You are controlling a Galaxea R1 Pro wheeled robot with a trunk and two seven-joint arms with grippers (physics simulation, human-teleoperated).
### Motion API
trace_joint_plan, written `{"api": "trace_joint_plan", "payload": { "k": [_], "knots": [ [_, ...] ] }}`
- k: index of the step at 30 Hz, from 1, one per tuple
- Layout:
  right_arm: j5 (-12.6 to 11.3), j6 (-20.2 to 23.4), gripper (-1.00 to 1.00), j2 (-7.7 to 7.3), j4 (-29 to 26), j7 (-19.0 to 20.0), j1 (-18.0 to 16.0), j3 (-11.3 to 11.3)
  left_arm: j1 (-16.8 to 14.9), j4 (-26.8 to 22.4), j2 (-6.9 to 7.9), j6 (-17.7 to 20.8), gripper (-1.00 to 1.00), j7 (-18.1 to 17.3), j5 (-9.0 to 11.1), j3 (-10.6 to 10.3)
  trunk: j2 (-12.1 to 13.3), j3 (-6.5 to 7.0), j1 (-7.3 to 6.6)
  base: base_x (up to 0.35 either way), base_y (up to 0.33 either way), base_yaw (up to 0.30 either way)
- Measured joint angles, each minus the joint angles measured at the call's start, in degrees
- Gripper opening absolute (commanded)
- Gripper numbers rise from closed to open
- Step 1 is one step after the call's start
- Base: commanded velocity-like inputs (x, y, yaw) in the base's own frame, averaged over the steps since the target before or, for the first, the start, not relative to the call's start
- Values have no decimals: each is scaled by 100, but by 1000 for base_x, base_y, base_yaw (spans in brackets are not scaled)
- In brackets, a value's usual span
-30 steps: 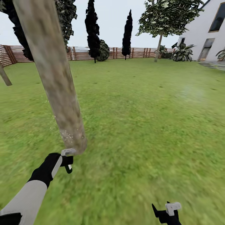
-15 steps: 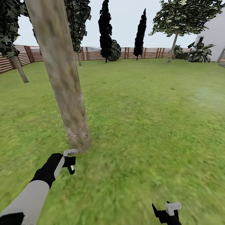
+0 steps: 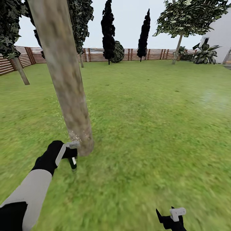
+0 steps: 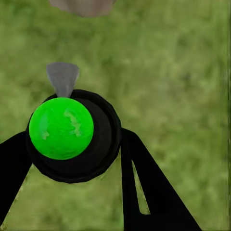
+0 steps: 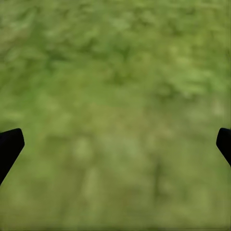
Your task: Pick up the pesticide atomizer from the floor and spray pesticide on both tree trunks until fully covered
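Your right end effector (image 3: 171, 219) hangs spread wide and empty over the grass. Your left end effector (image 4: 77, 144) is clamped round the pesticide atomizer (image 4: 61, 127); it looks light and rigid, so keep hold at the body. Its nozzle sits just beside the tree trunk (image 3: 65, 83), whitish pesticide (image 3: 75, 134) speckling the base.

Head cam: high, faces forward-down over grass (image 3: 144, 128), tree trunk (image 3: 64, 80) close at left, fence (image 3: 128, 54) far back. Left wrist cam: looks down along fingers, near ground; shares trunk base (image 4: 82, 6) with head view. Right wrist cam: close over blurred grass.
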Motion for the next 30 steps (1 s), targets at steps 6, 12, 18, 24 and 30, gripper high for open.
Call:
{"api": "trace_joint_plan", "payload": {
  "k": [6,12,18,24,30],
  "knots": [
    [0,0,100,0,1,0,0,0,-309,-14,179,101,-100,-9,64,-43,0,-1,1,0,0,0],
    [1,0,100,0,6,0,0,0,-482,-228,90,204,-100,-7,37,-217,0,-1,1,0,0,0],
    [0,0,100,0,4,0,0,0,-505,-254,317,207,-100,-8,62,-218,0,-1,1,-89,0,0],
    [1,0,100,0,4,0,0,0,-522,-678,98,220,-100,-8,50,-228,0,-1,0,-22,0,0],
    [1,0,100,0,6,0,0,0,-514,-712,282,225,-100,-9,53,-227,0,-1,1,-26,-9,0]
  ]
}}
